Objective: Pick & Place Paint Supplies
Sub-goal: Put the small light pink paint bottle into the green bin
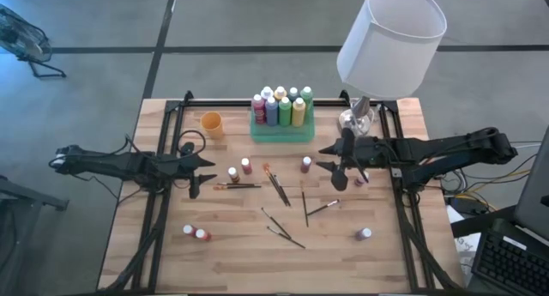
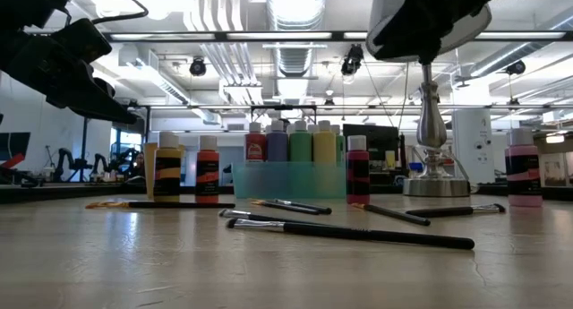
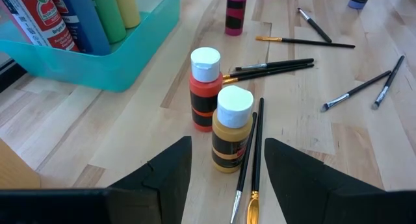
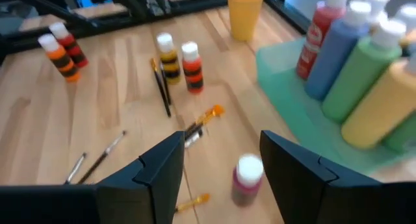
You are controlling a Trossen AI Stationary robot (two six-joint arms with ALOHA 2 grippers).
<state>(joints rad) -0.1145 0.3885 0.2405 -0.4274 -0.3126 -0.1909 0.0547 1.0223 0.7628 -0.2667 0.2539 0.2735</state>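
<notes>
I have both arms over the table with nothing held. The left gripper [image 3: 224, 169] stands apart, its fingers framing a yellow bottle [image 3: 231, 130] just ahead, with a red bottle [image 3: 204, 89] right behind it and two brushes [image 3: 250, 156] lying against the yellow one's side. The right gripper [image 4: 221, 165] is apart too, hovering above a pink bottle [image 4: 247, 180] near the tray [image 1: 283, 131]. The rest of the supplies are scattered: more brushes [image 1: 283, 220] mid-table, two bottles [image 1: 195, 233] at the near left, one bottle [image 1: 364, 233] near right, and eight or so already standing in the tray. I judge these bottles light, rigid and a bit slick on the label, and tall enough to tip, so I'd take the body below the cap, squarely. The brushes are thin and lie flat; they'll want a pinch across the handle and may roll. The wrist views show me which bottle sits between the fingers, which the high view can't; the high view gives the full spread; the low view shows the lamp [image 2: 431, 121] standing tall at the far right.
</notes>
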